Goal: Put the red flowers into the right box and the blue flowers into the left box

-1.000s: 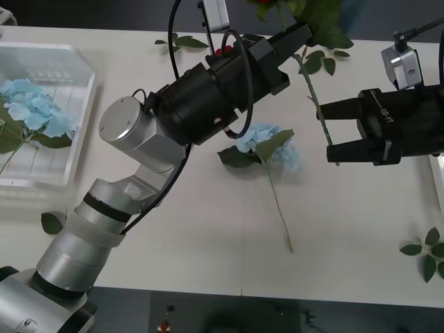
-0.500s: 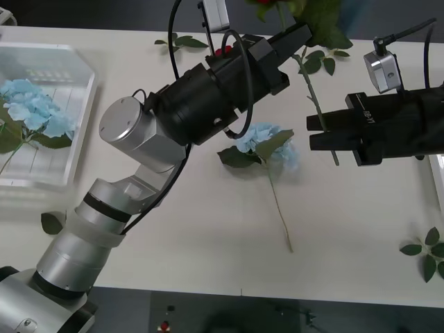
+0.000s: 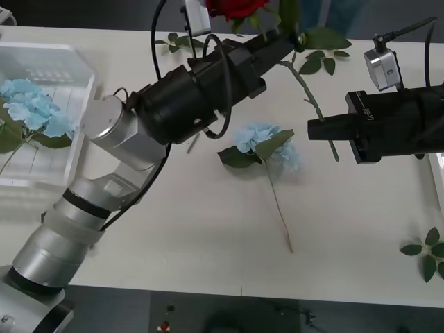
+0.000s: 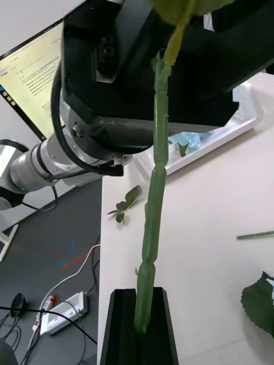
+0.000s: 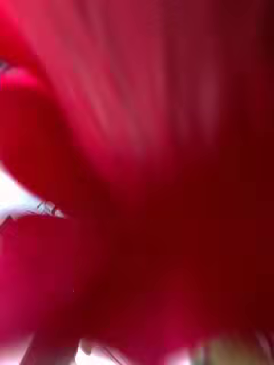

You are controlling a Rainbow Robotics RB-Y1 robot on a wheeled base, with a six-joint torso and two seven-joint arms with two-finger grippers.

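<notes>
A red rose hangs above the far side of the worktop, held only at the lower end of its stem. The left end effector is letting go of the stem just below the bloom, whose red petals press against the left wrist camera. The right end effector is clamped on the lower stem, fingers together around it. A blue flower lies on the worktop between the arms, below the rose. Another blue flower rests inside the left box.
</notes>
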